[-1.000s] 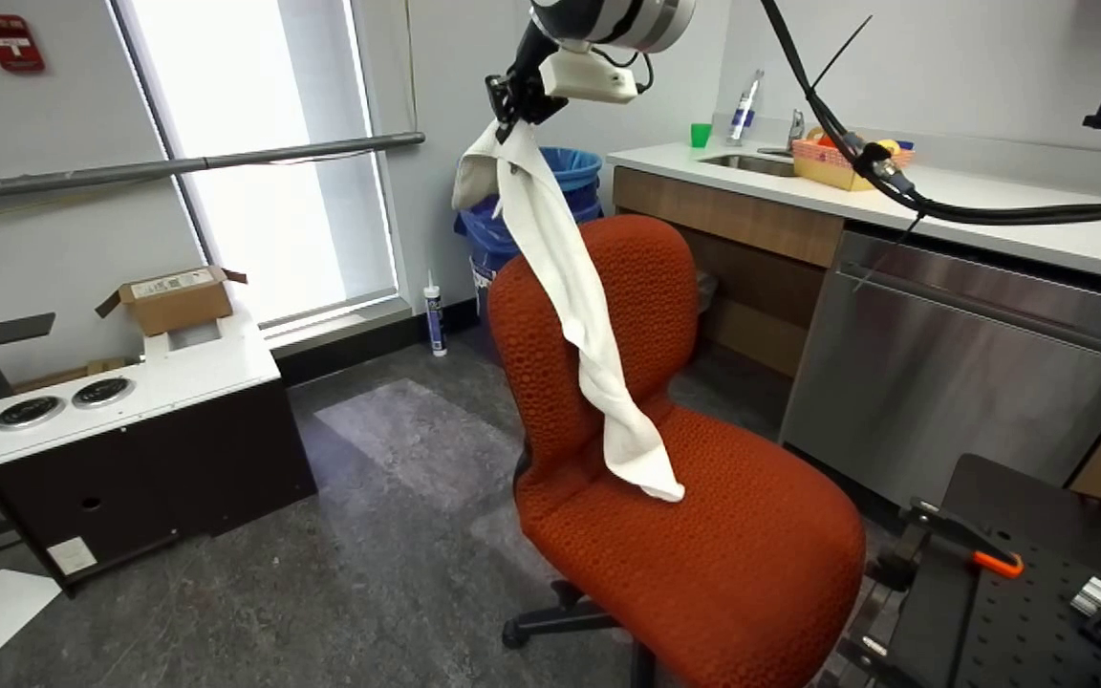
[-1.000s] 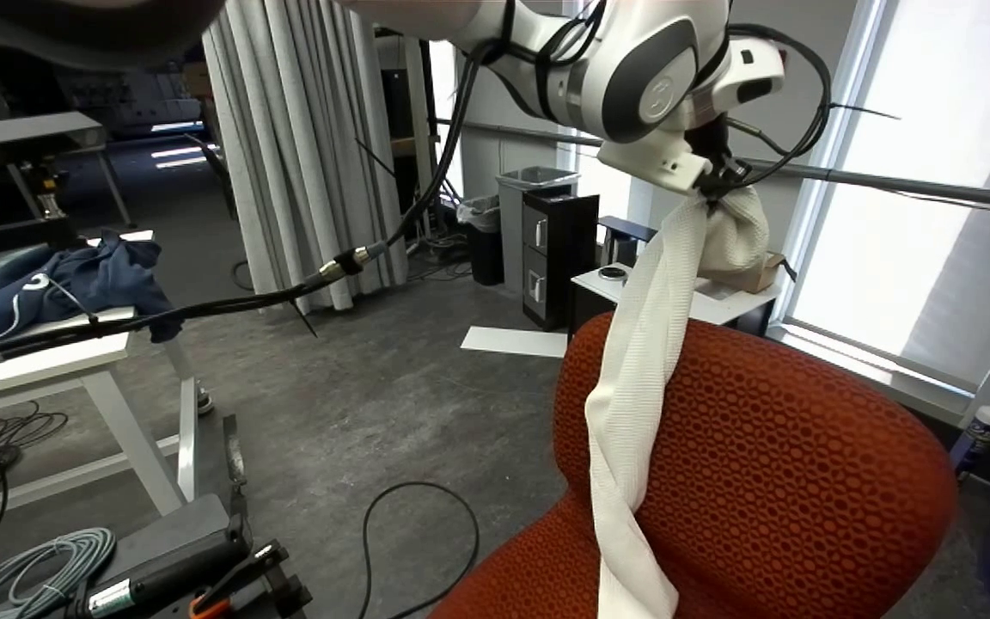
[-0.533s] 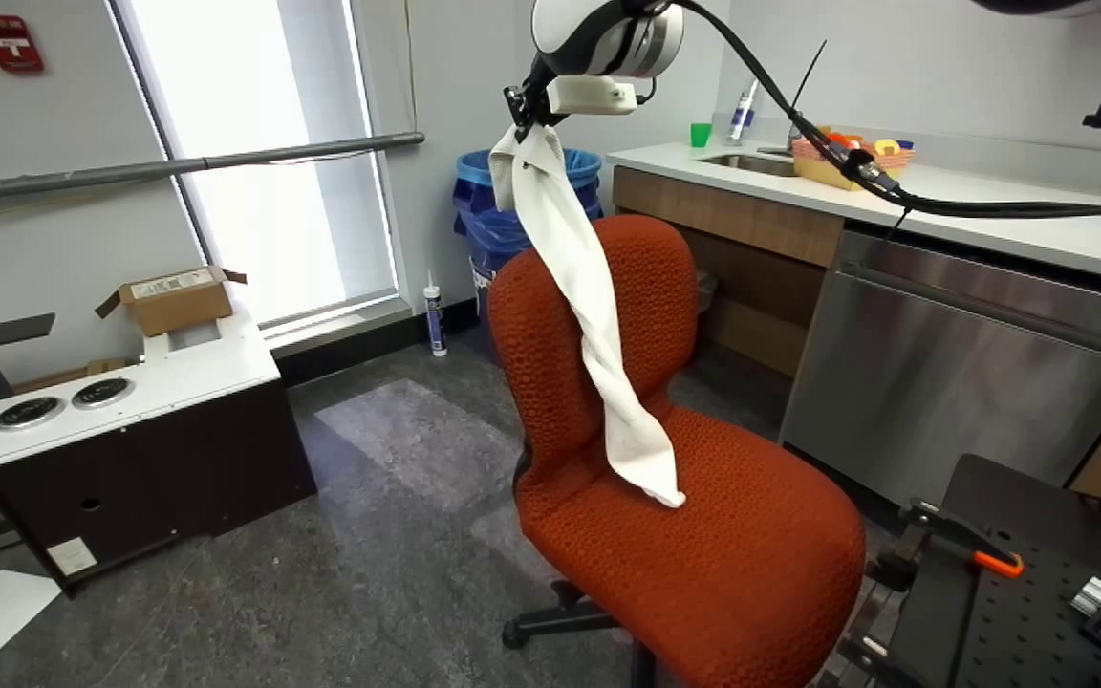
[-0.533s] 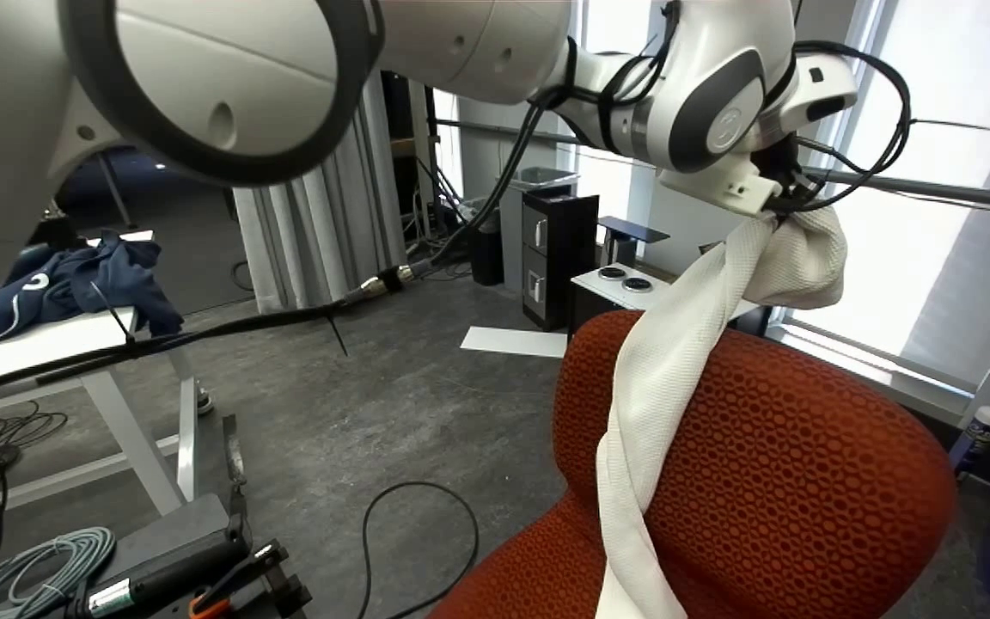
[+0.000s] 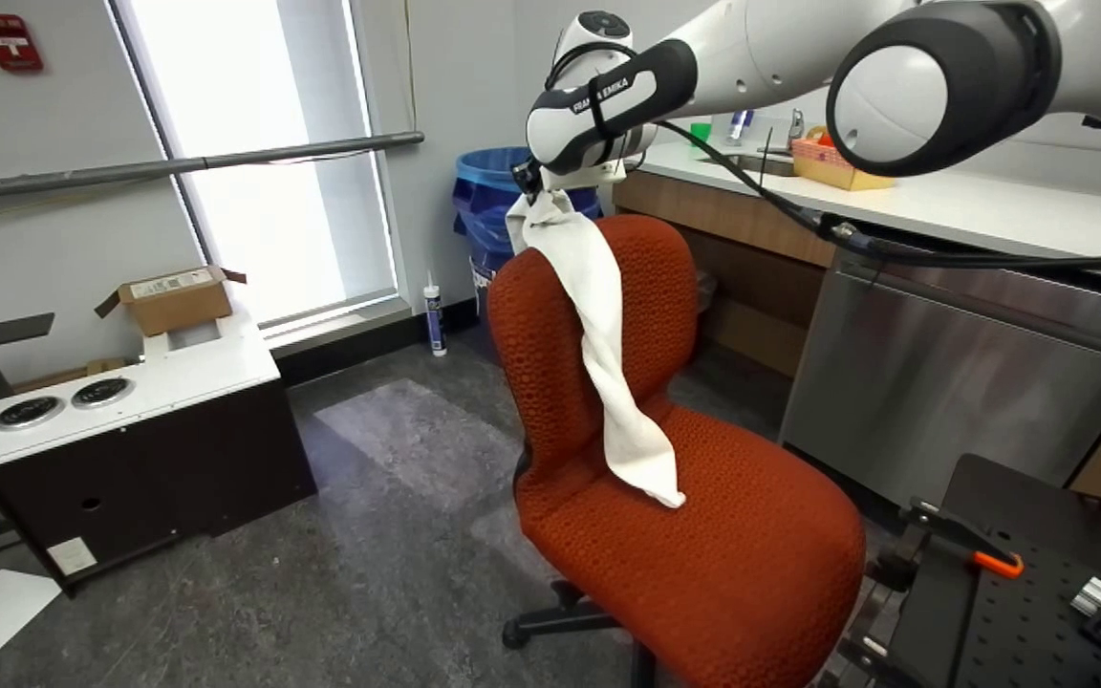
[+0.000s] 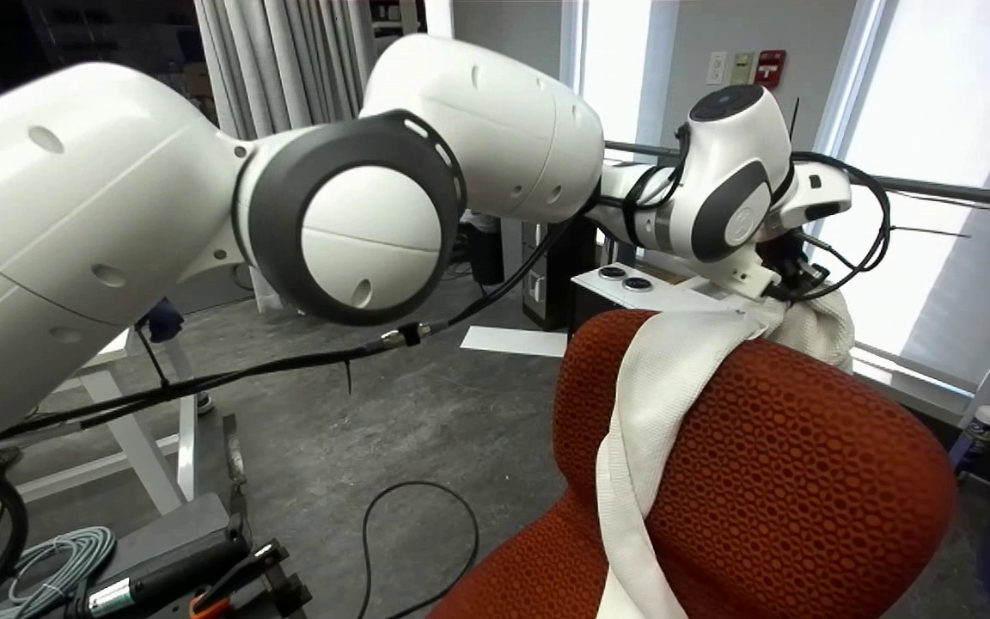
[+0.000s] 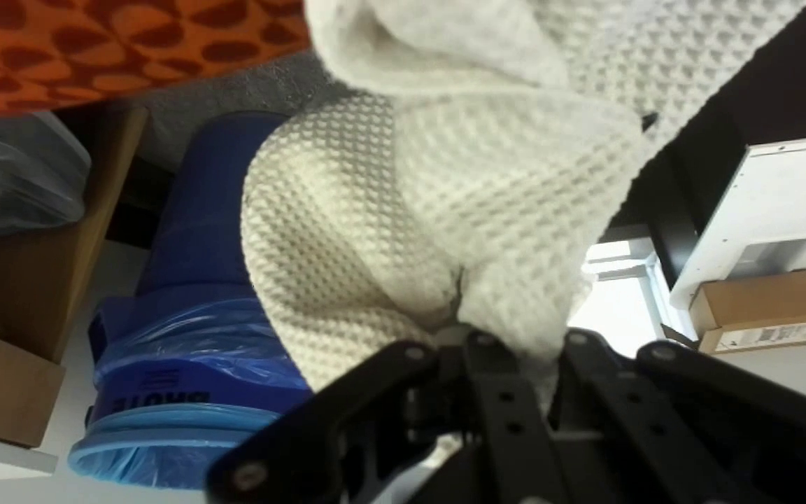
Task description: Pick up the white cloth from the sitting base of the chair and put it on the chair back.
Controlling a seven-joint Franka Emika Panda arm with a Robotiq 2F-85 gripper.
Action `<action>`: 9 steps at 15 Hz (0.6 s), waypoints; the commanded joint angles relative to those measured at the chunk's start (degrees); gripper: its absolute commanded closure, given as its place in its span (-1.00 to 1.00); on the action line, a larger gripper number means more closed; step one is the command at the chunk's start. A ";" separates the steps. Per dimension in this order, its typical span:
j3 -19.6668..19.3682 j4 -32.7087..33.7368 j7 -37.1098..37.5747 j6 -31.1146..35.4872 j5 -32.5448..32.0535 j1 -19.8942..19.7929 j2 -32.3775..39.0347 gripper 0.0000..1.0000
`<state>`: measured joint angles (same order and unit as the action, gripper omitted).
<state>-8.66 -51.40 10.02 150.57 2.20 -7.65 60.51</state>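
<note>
"What has the hand (image 7: 529, 350) got?"

"The white cloth (image 5: 593, 287). Its jaws are pinched on a bunched part of it, pointing downward just beyond the top edge of the chair back (image 5: 660, 296)."

"And the rest of the cloth?"

"It runs over that edge and down the front, slightly twisted, with the lower end lying on the seat (image 5: 742, 554). A loose fold hangs behind."

"How does the arm (image 6: 478, 129) stand?"

"Stretched out, bent at the elbow, its wrist near that same edge. FRANKA EMIKA can be read near the wrist in an exterior view, a black strap (image 5: 596, 107) crossing the letters."

"Any other writing?"

"BRUTE, on the blue bin (image 7: 214, 231) beyond the chair back; it reads upside down in the wrist view. Farther off, the cardboard box (image 5: 183, 315) has a white label (image 5: 171, 283), its print too small to make out. Same for the nozzled tube (image 5: 435, 323) on the floor (image 5: 369, 573) and the red box (image 5: 10, 43) on the wall (image 5: 53, 115)."
</note>
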 commanded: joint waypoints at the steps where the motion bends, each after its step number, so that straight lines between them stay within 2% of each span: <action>1: -0.19 1.23 0.27 -0.09 -0.01 0.00 1.06 0.99; 9: -0.22 3.67 0.36 -1.12 -0.01 0.02 2.00 0.99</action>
<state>-8.88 -47.73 10.37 149.46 2.19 -7.63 62.51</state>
